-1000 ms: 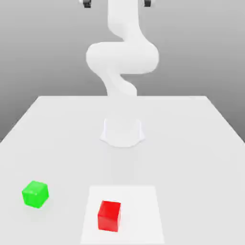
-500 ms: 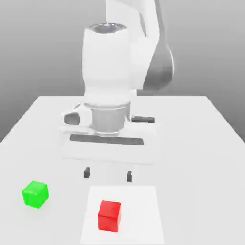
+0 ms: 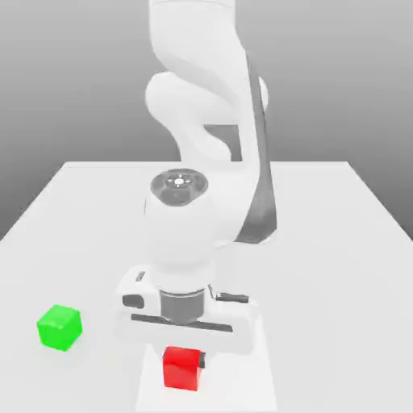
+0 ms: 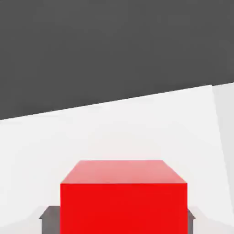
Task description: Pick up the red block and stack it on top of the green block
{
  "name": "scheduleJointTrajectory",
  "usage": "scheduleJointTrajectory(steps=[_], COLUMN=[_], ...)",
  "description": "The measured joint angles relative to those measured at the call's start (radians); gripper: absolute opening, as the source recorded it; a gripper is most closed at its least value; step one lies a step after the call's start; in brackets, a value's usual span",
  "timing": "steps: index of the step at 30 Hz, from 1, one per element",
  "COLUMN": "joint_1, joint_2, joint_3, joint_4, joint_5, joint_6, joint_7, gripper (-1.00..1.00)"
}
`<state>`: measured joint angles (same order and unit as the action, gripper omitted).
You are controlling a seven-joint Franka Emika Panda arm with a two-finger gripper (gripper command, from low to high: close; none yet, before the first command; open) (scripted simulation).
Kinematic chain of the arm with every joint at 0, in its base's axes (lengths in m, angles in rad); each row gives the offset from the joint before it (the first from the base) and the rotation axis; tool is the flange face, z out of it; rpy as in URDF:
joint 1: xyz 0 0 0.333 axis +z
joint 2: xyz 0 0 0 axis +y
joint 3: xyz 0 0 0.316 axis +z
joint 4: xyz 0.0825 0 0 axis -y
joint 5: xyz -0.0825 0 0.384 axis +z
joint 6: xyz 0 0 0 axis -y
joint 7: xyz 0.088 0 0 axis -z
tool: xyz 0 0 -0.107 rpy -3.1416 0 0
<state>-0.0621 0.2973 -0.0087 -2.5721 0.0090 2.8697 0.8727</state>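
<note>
The arm is glossy white with rounded links, grey joint bands and dark fingertips.

A: What colour is the red block?

B: A flat, bright red with no pattern; in the hand view its top face looks a lighter red than its front.

A: And the green block?

B: Vivid green, plain, with a paler top.

A: The table?

B: Off-white, with a slightly brighter white patch under the red block.

A: The arm?

B: White with grey bands; the backdrop is grey.
</note>
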Motion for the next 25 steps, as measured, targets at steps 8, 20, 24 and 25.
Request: scheduleJointTrajectory(steps=[8,20,24,25], joint_1=[-0.088,-0.401,-0.411,-0.411], joint_2=[-0.199,-0.189,-0.121,-0.121], joint_3=[-0.059,-0.148,-0.130,-0.130], joint_4=[-0.035,-0.059,-0.055,-0.055], joint_5=[-0.002,0.036,0.065,0.065], joint_6=[-0.164,-0.133,-0.069,-0.069], joint_7=[-0.133,-0.546,-0.570,-0.570], gripper=[-1.00,-1.00,1.00,1.00])
